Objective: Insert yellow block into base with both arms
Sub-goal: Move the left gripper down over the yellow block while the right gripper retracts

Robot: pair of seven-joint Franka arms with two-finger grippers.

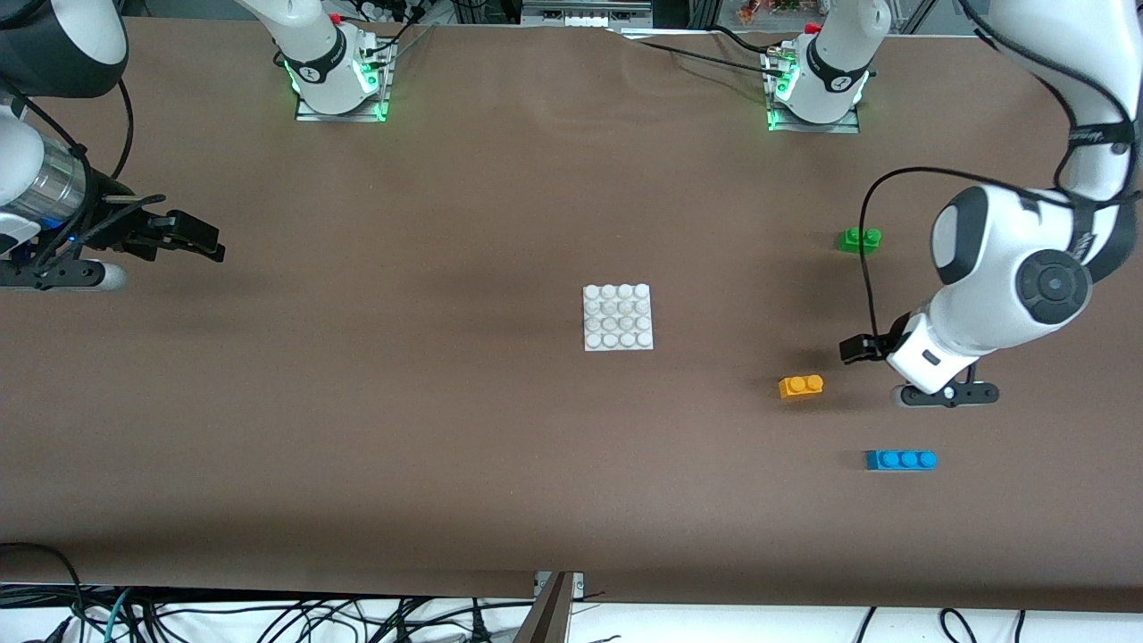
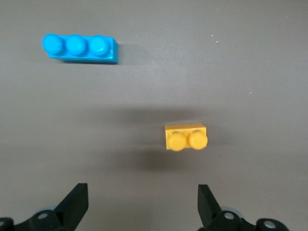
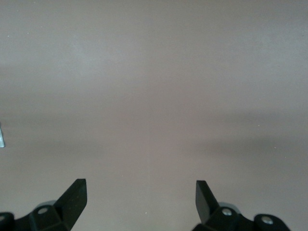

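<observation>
front camera high, faces robots; wrist cameras look down; yellow block (image 1: 801,387) shared.

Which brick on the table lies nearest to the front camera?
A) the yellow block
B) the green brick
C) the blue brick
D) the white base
C: in the front view the blue brick shows lowest, below the yellow block, the base and the green brick, so it lies nearest to that camera.
</observation>
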